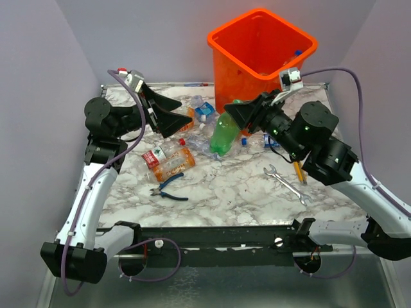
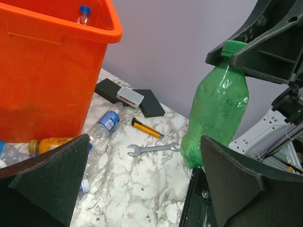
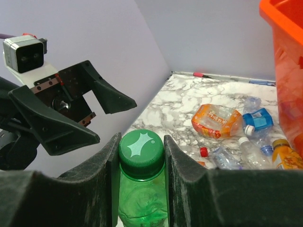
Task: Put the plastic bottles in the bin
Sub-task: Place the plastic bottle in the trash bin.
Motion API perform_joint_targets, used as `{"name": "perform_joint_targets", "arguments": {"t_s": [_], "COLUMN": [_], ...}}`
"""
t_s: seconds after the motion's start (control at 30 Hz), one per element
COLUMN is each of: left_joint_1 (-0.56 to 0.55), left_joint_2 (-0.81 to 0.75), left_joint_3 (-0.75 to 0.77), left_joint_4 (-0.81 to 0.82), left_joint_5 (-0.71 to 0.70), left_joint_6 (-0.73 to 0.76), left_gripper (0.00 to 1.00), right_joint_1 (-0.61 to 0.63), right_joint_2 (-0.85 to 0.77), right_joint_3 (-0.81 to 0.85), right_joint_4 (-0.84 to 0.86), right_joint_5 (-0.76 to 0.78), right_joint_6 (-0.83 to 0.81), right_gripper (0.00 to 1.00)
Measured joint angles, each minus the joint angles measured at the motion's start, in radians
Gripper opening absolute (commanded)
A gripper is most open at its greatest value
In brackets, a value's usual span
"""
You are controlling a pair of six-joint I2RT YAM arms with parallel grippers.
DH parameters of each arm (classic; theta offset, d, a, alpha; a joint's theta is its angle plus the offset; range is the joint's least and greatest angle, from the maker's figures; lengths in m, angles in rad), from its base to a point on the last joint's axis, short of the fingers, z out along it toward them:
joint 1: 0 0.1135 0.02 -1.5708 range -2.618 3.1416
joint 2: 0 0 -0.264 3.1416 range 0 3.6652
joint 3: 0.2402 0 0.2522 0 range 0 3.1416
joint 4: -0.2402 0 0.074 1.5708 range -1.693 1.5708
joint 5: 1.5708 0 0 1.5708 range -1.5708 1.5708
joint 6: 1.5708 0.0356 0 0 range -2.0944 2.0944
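My right gripper (image 1: 236,113) (image 3: 141,147) is shut on the green cap of a green plastic bottle (image 1: 225,133) (image 2: 217,111) (image 3: 142,201). The bottle hangs from the cap, in front of the orange bin (image 1: 221,46) (image 2: 47,71) (image 3: 289,56). Facing it from the left, my left gripper (image 1: 180,112) (image 2: 144,156) (image 3: 116,119) stands wide open and holds nothing. Several clear bottles lie on the marble: an orange-labelled one (image 1: 174,165), a red-labelled one (image 1: 156,154) and a blue-labelled one (image 1: 204,110) (image 2: 108,122). A blue-capped bottle (image 2: 84,14) shows inside the bin.
Blue-handled pliers (image 1: 168,188) lie near the front left. A steel wrench (image 1: 286,184) (image 2: 154,149) and a yellow cutter (image 1: 298,172) (image 2: 147,127) lie on the right. Black blocks with a small white box (image 2: 129,97) sit by the right wall.
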Motion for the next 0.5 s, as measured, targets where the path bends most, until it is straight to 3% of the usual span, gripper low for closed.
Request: {"name": "perform_joint_targets", "arguments": {"t_s": [0.2, 0.5], "left_joint_1": [0.023, 0.001], "left_joint_2": [-0.050, -0.039], "left_joint_3": [-0.063, -0.016], "left_joint_4": [0.022, 0.071], "left_joint_5": [0.034, 0.115], "left_joint_6": [-0.015, -0.034], "left_gripper": [0.99, 0.99], "right_joint_1": [-0.032, -0.039], "right_joint_2": [0.053, 0.156], "right_joint_3": [-0.016, -0.055], "right_joint_4": [0.047, 0.193], "right_joint_5": [-0.111, -0.272], "right_joint_6": [0.042, 0.114], "right_gripper": [0.00, 0.00]}}
